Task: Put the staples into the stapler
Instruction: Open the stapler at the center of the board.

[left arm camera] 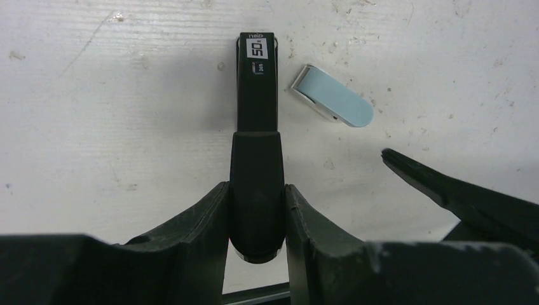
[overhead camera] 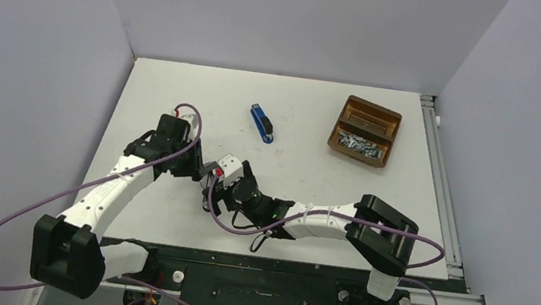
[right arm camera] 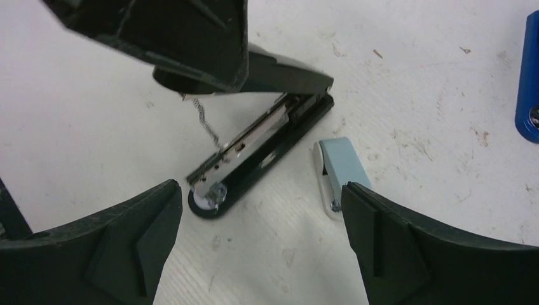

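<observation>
Firmly, the left gripper (left arm camera: pixel 257 190) pinched one black stapler (left arm camera: pixel 257 108), a finger (left arm camera: pixel 203 219) pressed against each side of its lid. The right gripper (right arm camera: pixel 260 190) hung spread wide above the table (right arm camera: pixel 95 127), holding nothing.

Seen from the right wrist, the lid was lifted off the base, so the magazine (right arm camera: pixel 254 136) lay bare with one thin spring (right arm camera: pixel 204 124) hanging from the lid. The left gripper's body covered the lid's free end.

Three staplers were counted: the black one, one pale stapler (right arm camera: pixel 341 171) and one blue stapler (overhead camera: pixel 261 123). The pale one lay flat at 4 o'clock of the magazine, just beside the base but apart from it, close to the right gripper's finger (right arm camera: pixel 407 248).

From above, both grippers met over the table's middle and hid the black and pale staplers. The blue stapler lay at 1 o'clock of them, well apart. One brown tray (overhead camera: pixel 344 118) with two compartments sat at 2 o'clock, farther out. The staples (overhead camera: pixel 360 143) lay heaped in its nearer compartment, too small and tangled to count.
</observation>
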`<state>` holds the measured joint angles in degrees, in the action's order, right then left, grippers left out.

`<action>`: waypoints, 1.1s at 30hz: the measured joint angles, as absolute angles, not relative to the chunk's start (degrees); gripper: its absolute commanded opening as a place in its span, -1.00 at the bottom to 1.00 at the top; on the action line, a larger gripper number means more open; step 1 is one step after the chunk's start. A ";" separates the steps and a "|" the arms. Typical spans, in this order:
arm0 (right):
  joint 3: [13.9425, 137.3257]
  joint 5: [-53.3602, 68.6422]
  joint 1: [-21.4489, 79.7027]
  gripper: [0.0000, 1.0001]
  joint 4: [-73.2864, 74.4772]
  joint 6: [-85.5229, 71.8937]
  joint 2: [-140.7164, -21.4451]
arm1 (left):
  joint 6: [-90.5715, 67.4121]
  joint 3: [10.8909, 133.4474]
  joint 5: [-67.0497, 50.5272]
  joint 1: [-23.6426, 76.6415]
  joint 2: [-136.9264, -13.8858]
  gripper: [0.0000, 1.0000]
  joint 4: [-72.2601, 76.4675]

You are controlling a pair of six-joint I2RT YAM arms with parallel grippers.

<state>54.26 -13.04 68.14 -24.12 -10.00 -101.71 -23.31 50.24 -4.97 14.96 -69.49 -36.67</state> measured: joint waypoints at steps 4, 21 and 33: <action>57.74 -11.97 67.77 0.94 -27.07 -11.44 -105.34 | -24.47 51.62 -4.93 15.03 -65.87 -1.00 -40.75; 59.22 -11.27 70.67 0.63 -30.15 -13.10 -111.96 | -32.38 53.32 -4.84 15.07 -62.67 -1.00 -46.22; 59.02 -15.16 70.87 -0.44 -29.30 -14.20 -113.58 | -35.24 54.28 -5.80 13.58 -62.70 -1.00 -48.31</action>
<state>59.02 -15.16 70.87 -29.30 -14.20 -113.58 -35.24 54.28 -5.80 13.58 -62.70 -48.31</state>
